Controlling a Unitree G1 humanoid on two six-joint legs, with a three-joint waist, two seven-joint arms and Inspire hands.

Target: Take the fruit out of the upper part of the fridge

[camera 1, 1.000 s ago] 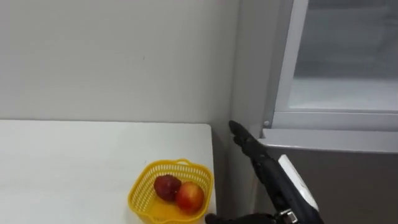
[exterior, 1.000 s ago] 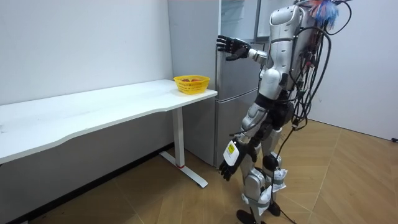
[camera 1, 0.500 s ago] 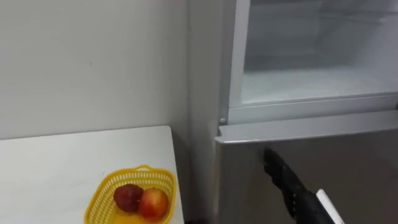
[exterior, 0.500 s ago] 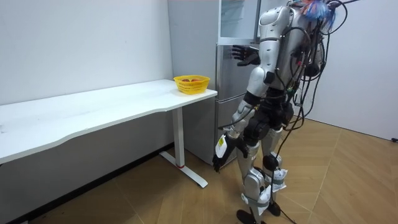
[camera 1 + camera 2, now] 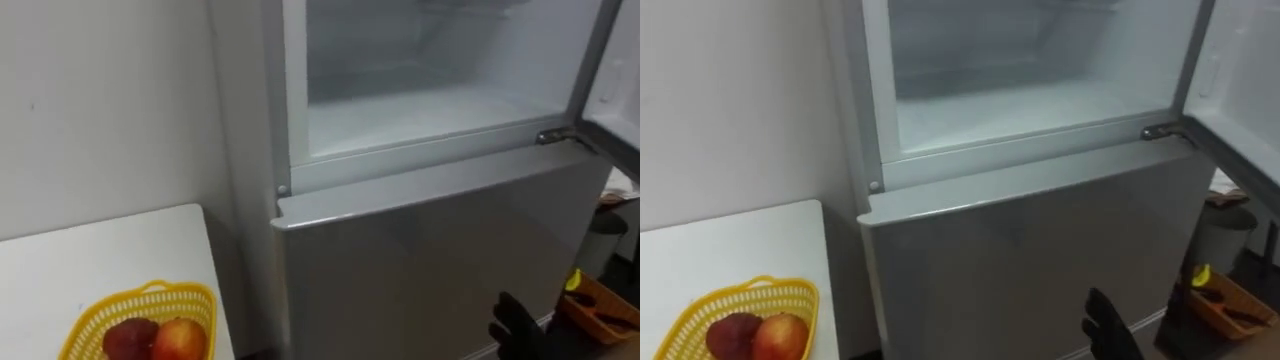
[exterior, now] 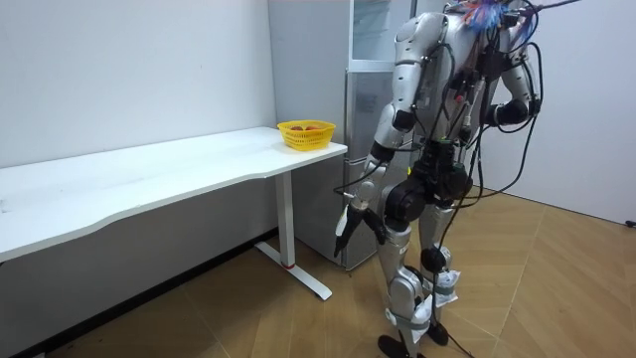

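Note:
The fridge (image 5: 420, 250) stands before me with its upper door (image 5: 620, 110) swung open to the right. The upper compartment (image 5: 430, 100) is white inside, and the stretch of shelf I see is bare. The grey lower door (image 5: 1020, 250) is closed. My right hand (image 5: 515, 325) pokes up at the bottom right in front of the lower door, fingers straight, holding nothing. In the room view I stand close to the fridge (image 6: 370, 109), facing it. My left hand (image 6: 346, 223) hangs relaxed and empty by my thigh.
A yellow basket (image 5: 95, 315) with two red-yellow fruits (image 5: 180, 340) sits on the white table (image 5: 110, 250), left of the fridge. On the floor to the right are an orange-brown box (image 5: 600, 305) and a grey bin (image 5: 1220, 235).
The view has swung right, from the table to the open fridge, as my body turned toward it. My right hand has dropped from beside the fridge's edge to the bottom of the view.

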